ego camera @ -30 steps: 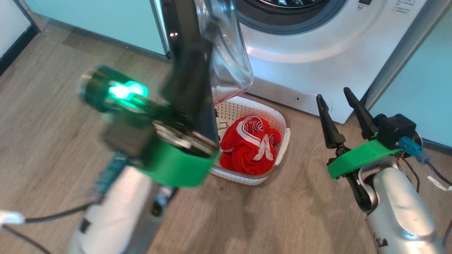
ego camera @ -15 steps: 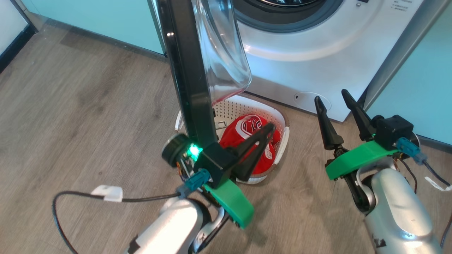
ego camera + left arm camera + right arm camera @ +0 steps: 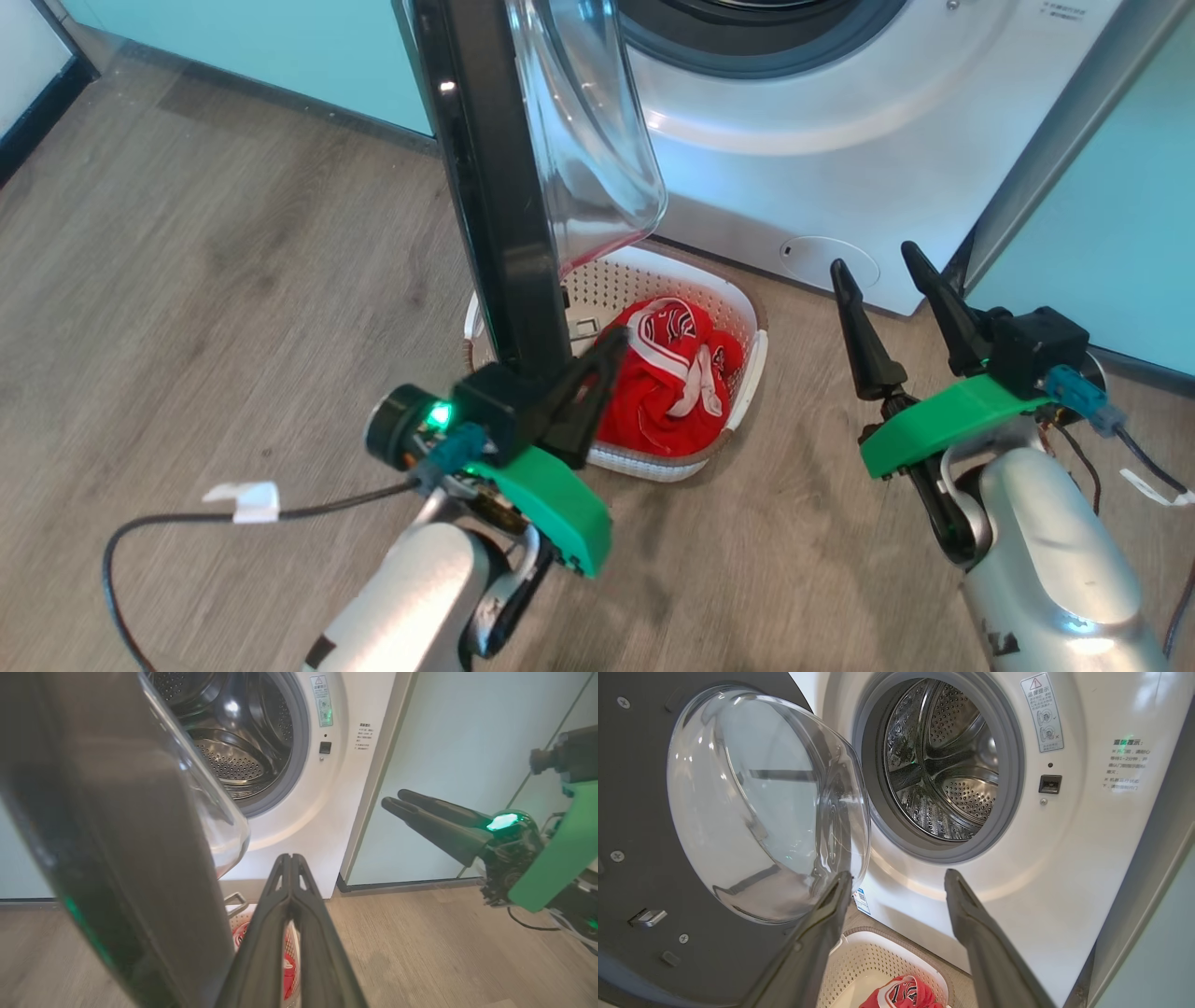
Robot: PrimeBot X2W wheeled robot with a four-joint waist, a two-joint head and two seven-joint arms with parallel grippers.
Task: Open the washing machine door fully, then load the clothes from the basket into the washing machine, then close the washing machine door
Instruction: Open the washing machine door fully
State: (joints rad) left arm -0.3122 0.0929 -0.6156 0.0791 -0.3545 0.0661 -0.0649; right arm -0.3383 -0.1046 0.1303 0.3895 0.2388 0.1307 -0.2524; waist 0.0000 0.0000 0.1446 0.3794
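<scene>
Clothes [image 3: 667, 392] lie in the basket [image 3: 644, 280] just beyond the left pincer [image 3: 616, 338], pressed closed and empty.

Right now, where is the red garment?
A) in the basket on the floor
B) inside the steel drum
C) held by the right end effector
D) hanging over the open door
A: the red garment lies in the basket, which stands on the floor below the open door of the washing machine.
</scene>
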